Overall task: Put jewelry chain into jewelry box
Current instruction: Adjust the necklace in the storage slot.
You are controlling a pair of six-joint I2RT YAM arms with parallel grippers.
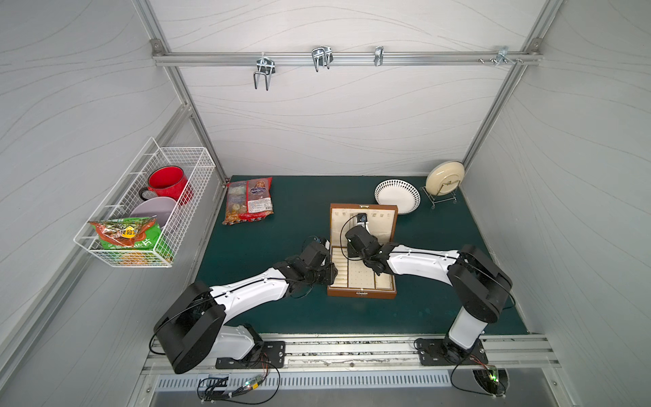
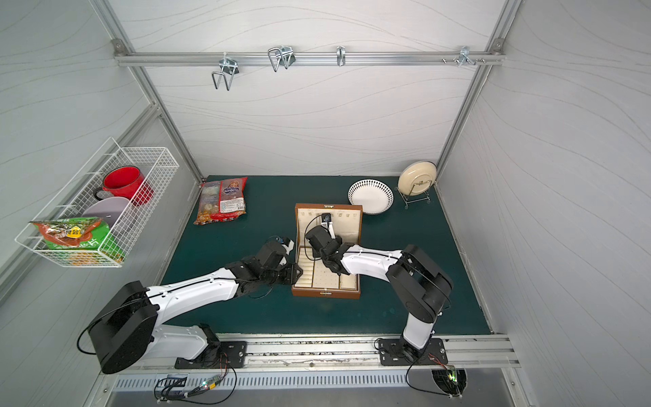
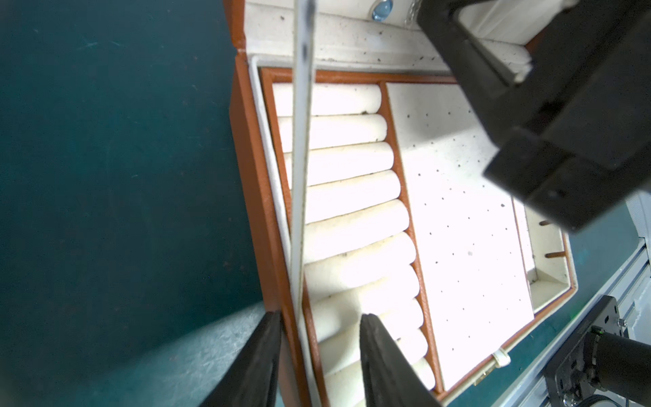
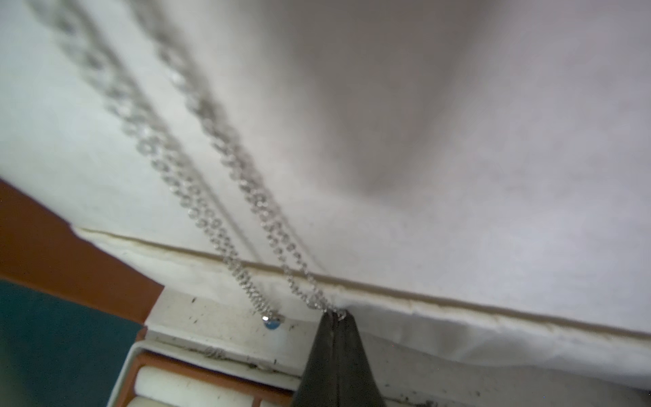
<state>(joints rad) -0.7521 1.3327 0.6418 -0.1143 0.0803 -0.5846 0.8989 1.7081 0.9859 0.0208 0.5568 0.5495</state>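
The jewelry chain (image 4: pixel 225 243) hangs in two silvery strands down the cream lining of the raised lid, a small blue bead (image 4: pixel 273 322) at the end of one strand. My right gripper (image 4: pixel 337 317) has its tips pressed together right at the end of the other strand, pinching it by the seam at the foot of the lid. That is all inside the jewelry box (image 1: pixel 363 292), which sits open at the middle of the frame in both top views, lid upright toward the back wall.

My left gripper (image 3: pixel 320 334) is partly spread, one finger outside the box's brown side wall and one over the ring rolls (image 3: pixel 345 190); whether it presses the wall I cannot tell.

Out from there: the box stands on a dark green mat (image 1: pixel 281 310). Upper right of it, a white dotted-rim bowl (image 1: pixel 397 196) and a cream plate on a wire stand (image 1: pixel 444 178). Upper left, a candy bag (image 1: pixel 249 204). On the left wall, a white wire basket (image 1: pixel 183 225) holding a red mug (image 1: pixel 168 183). Grey panelled walls all around, with a rail of metal hooks (image 1: pixel 320 58) across the back.
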